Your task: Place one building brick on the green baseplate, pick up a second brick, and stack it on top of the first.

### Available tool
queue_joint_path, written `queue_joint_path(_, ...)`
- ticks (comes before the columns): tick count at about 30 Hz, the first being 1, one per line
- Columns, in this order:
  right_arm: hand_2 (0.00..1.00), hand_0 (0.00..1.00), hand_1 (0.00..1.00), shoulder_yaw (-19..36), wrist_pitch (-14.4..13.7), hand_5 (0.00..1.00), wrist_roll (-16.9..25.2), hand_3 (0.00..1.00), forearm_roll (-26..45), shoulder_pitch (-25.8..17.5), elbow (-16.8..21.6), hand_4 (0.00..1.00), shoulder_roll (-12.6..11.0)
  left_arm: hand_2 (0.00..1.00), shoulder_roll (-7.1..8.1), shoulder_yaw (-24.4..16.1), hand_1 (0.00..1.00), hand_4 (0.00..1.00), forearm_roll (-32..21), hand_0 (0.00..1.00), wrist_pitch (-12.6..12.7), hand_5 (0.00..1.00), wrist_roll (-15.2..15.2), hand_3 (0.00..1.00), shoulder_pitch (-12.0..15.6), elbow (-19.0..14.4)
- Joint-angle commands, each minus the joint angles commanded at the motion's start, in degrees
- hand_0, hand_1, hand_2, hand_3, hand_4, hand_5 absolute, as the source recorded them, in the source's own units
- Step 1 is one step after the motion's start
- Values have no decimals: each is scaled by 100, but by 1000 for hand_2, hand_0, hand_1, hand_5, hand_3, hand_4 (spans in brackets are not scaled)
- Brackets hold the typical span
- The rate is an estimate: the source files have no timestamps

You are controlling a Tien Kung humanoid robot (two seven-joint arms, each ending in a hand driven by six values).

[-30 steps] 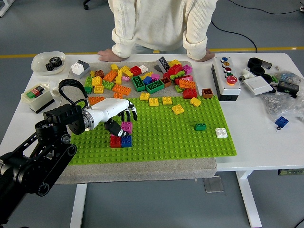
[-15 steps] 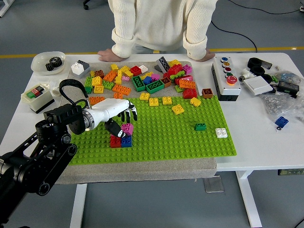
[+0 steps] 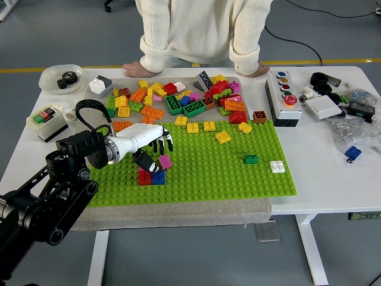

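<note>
Above the red and blue bricks (image 3: 151, 177) on the green baseplate (image 3: 238, 173): pink brick (image 3: 165, 161), tilted, pinched in left hand (image 3: 149, 146) fingers. Light, rigid, slick plastic (best gripped across smooth side walls). Beyond, loose brick pile (image 3: 184, 101).

left robot hand (image 3: 149, 146), fingers curled, gripping
</note>
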Motion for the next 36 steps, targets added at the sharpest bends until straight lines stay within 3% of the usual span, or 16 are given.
queue_joint_path(14,711,741,640,-17,4,407,5,593,28,-16,0,831,15,490,49,-146,484,949,0,510,29,83,18,540,-24,-242)
queue_joint_path(25,711,741,641,-17,1,407,6,592,56,-3,0,830,21,488,30,-104,483,950,0,511,117,88,11,539,-33,-250)
queue_joint_path(36,711,741,641,17,-12,407,7,592,40,-2,0,830,13,489,77,-385,484,951,0,511,104,92,24,538,-28,-318)
